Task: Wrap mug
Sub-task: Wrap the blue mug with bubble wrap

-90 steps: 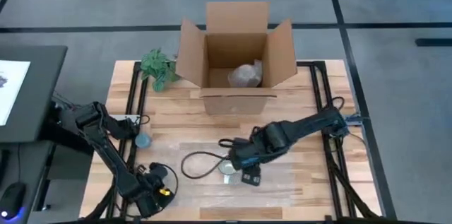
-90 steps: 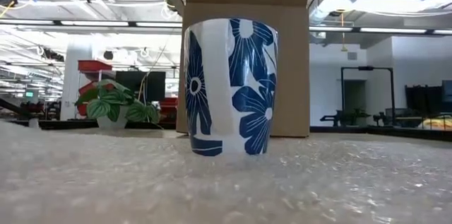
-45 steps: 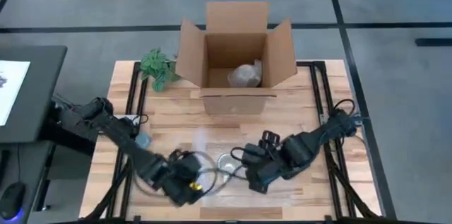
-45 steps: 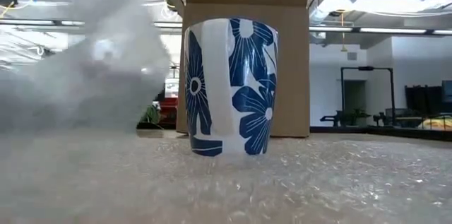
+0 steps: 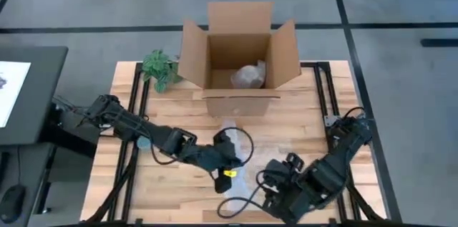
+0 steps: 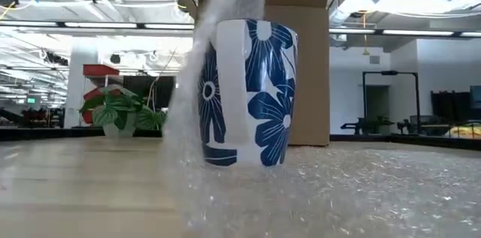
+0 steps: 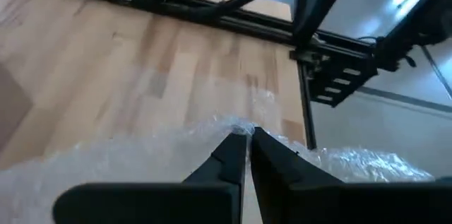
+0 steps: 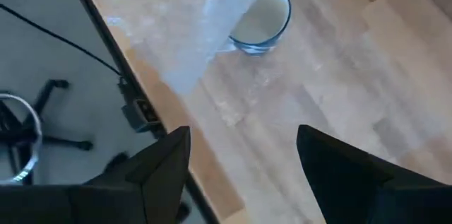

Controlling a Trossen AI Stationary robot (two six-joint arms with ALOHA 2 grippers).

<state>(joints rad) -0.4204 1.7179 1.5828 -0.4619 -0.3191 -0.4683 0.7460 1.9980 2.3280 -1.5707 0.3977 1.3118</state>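
A white mug with blue flowers (image 6: 248, 91) stands upright on a sheet of bubble wrap (image 6: 353, 193). The right wrist view shows the mug (image 8: 263, 13) from above, its mouth open. The left part of the wrap (image 6: 214, 80) is raised and leans against the mug's side. My left gripper (image 5: 230, 152) reaches over the table's middle, above the mug, and is shut on the wrap (image 7: 141, 160). My right gripper (image 5: 275, 182) hangs open near the table's near edge, its fingers (image 8: 169, 157) holding nothing. My left gripper pinches an edge of the bubble wrap (image 7: 240, 126) between its two fingertips, coming from the table's left. That part of the wrap is lifted off the table and drapes against the mug. The remainder of the sheet lies flat on the wood.
An open cardboard box (image 5: 240, 48) stands at the far middle with a wrapped thing (image 5: 249, 76) inside. A small green plant (image 5: 161, 69) sits at the far left. A small blue thing (image 5: 145, 142) lies under the left arm. A cable loop (image 5: 240, 205) lies at the near edge.
My left gripper has gone from the near left corner toward the table's middle, to the mug, carrying the wrap's left part. That part is lifted and folded over against the mug; the right part has stayed flat. My right gripper has drawn back from the mug toward the near edge.
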